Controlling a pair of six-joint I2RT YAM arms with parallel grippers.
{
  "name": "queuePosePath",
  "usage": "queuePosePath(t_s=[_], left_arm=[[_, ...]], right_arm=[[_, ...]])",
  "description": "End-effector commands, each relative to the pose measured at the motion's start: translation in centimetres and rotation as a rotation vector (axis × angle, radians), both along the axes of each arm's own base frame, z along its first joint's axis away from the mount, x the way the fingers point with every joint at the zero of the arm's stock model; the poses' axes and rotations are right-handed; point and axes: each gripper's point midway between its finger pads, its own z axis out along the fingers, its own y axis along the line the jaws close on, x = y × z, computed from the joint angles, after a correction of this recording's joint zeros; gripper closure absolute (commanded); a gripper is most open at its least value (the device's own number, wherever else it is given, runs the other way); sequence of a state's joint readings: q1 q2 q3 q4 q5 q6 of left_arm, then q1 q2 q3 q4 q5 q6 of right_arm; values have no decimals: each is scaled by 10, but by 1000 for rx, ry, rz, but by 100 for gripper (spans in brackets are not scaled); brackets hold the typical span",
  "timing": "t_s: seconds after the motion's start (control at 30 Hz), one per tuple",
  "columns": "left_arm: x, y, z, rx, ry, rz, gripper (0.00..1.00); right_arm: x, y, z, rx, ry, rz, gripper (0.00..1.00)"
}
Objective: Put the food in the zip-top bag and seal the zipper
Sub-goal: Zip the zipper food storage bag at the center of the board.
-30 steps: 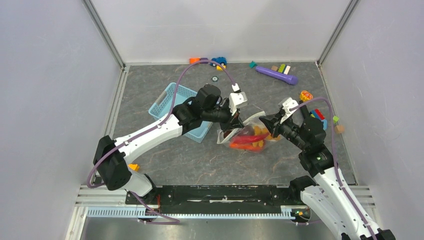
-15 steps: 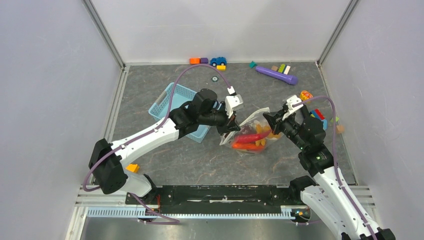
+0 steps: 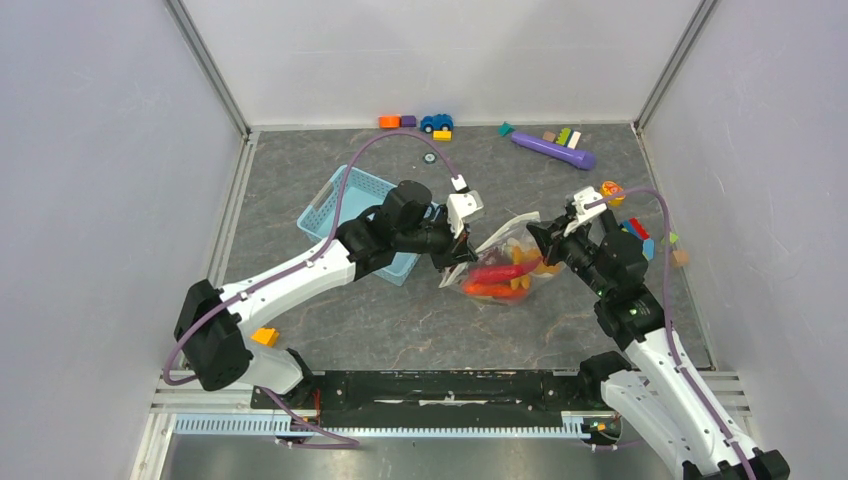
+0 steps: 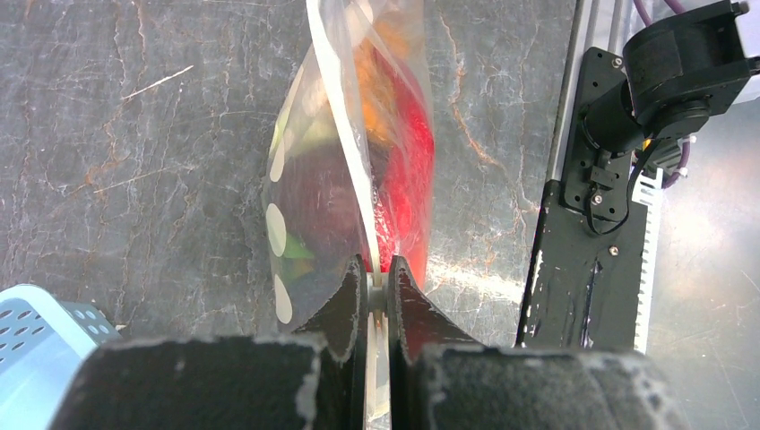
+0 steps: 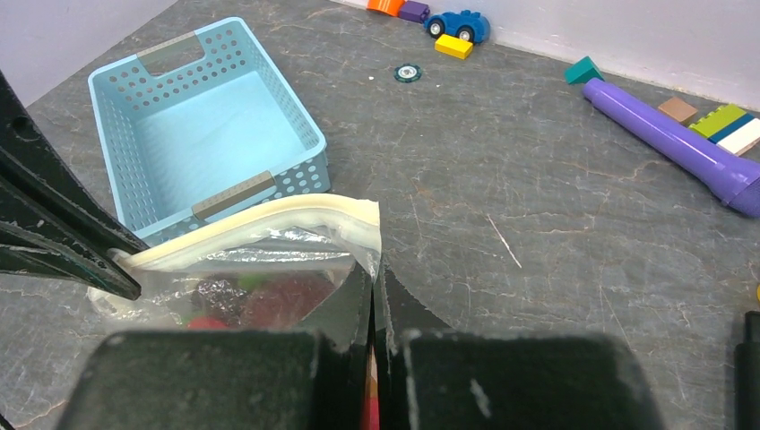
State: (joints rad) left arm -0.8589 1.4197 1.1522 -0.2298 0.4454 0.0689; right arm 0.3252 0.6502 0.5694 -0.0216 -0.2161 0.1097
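Left gripper point(image 4: 376, 270): the jaws stand narrow, clamped on the top edge of the clear, dot-printed zip-top plastic bag point(image 4: 314, 206) at its left end. Right gripper point(image 5: 373, 269): the jaws are likewise pressed together, pinching the opposite corner of the same edge. Between the two grips the zipper point(image 5: 269, 219), a pale strip, runs in a gentle arc; whether it is fully pressed closed cannot be told. The bag hangs from this edge with its lower part resting on the grey marbled table point(image 3: 380, 320).

Contents of the bag: the plastic toy food, namely a red piece point(image 4: 408, 170), an orange piece point(image 4: 376, 81), a dark maroon piece point(image 4: 309, 206) and a small green bit point(image 4: 296, 251).

Surroundings: a light-blue lattice plastic basket point(image 3: 320, 192) stands just beside the left gripper. A long purple cylinder point(image 3: 553, 150) and a small blue toy car point(image 3: 436, 122) lie well apart, near the far wall.
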Motion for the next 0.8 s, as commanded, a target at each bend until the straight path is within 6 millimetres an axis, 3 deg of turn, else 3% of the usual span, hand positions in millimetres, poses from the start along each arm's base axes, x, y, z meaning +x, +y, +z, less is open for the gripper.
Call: queuePosePath(t_s=[0.0,0.77], left_arm=[[-6,11,5,-1,29,28,98],[-8,20,-3,7,34,64,98]], right_arm=[[16,-19,26,21,-94,-121,100],[22,-19,23,18,-71,-130,100]])
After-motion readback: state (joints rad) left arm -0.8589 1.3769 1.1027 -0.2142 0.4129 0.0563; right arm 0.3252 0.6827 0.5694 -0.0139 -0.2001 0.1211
